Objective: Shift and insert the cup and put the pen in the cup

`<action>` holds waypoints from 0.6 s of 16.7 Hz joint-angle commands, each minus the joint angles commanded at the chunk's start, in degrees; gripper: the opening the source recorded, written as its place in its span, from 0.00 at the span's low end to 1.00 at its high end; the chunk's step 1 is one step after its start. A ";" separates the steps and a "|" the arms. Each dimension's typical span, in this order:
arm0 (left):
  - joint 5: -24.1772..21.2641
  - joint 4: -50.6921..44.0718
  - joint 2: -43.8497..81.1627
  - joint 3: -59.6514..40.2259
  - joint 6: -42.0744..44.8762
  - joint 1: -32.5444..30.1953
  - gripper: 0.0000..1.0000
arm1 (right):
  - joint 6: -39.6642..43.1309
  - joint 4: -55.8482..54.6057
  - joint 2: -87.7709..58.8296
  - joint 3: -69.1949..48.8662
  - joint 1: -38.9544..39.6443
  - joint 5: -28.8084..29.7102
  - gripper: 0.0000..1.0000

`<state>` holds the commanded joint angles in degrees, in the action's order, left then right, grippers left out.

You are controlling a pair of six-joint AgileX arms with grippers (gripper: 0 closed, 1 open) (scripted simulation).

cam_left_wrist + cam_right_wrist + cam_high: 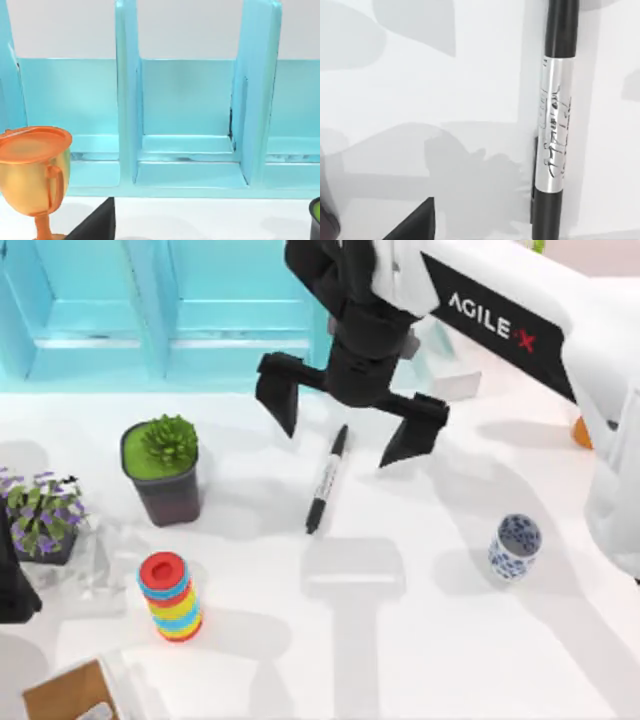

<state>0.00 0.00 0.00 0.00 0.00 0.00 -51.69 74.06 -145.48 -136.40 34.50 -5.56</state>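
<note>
Hovering over the pen (326,481), your right end effector (348,431) has its fingers spread wide, gripping nothing. The pen lies flat on the desk (400,640) near its middle. The cup (515,547) stands well apart toward the right. Your left end effector's state cannot be told.

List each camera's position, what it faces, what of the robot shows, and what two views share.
Top view: overhead, looking down at the table; the right gripper, fingers open, hangs over the pen.
Left wrist view: on the left arm, facing the blue shelf and a gold trophy.
Right wrist view: looking down at the pen.
Top and right wrist views share the pen.
</note>
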 joint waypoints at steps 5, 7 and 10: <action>0.00 0.00 0.00 0.00 0.00 0.00 1.00 | -0.76 -9.47 -3.24 6.07 0.78 0.11 1.00; 0.00 0.00 0.00 0.00 0.00 0.00 1.00 | -1.06 -13.12 -4.52 8.39 1.08 0.16 1.00; 0.00 0.00 0.00 0.00 0.00 0.00 1.00 | -1.26 -15.34 -5.31 9.83 1.27 0.20 1.00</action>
<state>0.00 0.00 0.00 0.00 0.00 0.00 -52.95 58.71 -150.79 -126.57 35.77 -5.37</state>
